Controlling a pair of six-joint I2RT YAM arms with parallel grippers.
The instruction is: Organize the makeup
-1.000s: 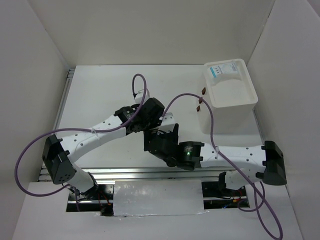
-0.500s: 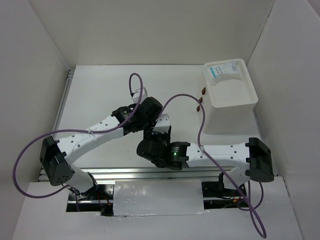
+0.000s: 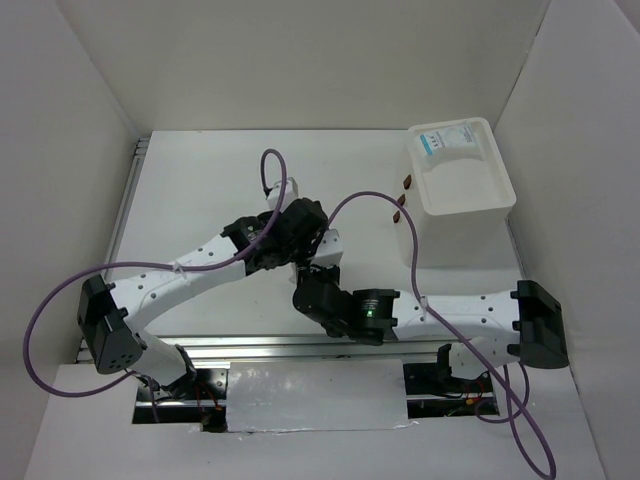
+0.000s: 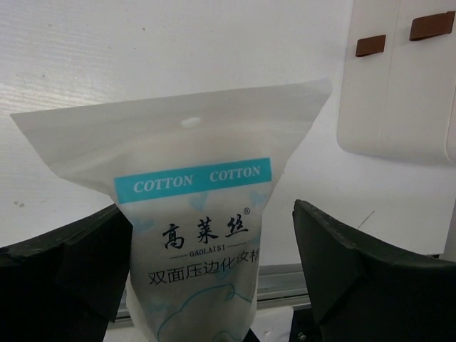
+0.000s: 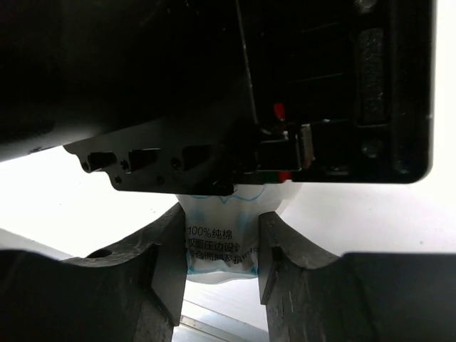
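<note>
The right gripper (image 5: 222,249) is clamping the lower end of a white-and-blue cotton packet (image 4: 192,228), with a finger pressing on each side of the printed pouch. The left gripper (image 4: 210,235) is standing with its jaws wide apart around the same packet. One finger is touching the pouch's edge and the other is showing a clear gap, so it is not squeezing.

The packet is sitting between both grippers, over the middle of the table (image 3: 200,180), where the two arms are meeting nose to nose. Farther back on the right, a white bin (image 3: 450,240) is sitting with a second packet (image 3: 450,140) lying at its far end.

This is looking like a hand-over from left to right. To do it well, the left gripper should be drawing straight back without brushing the pouch while the right one is holding firm. That grip is low on a soft bag, so the packet may flop or slip if it is swung quickly toward the bin.
</note>
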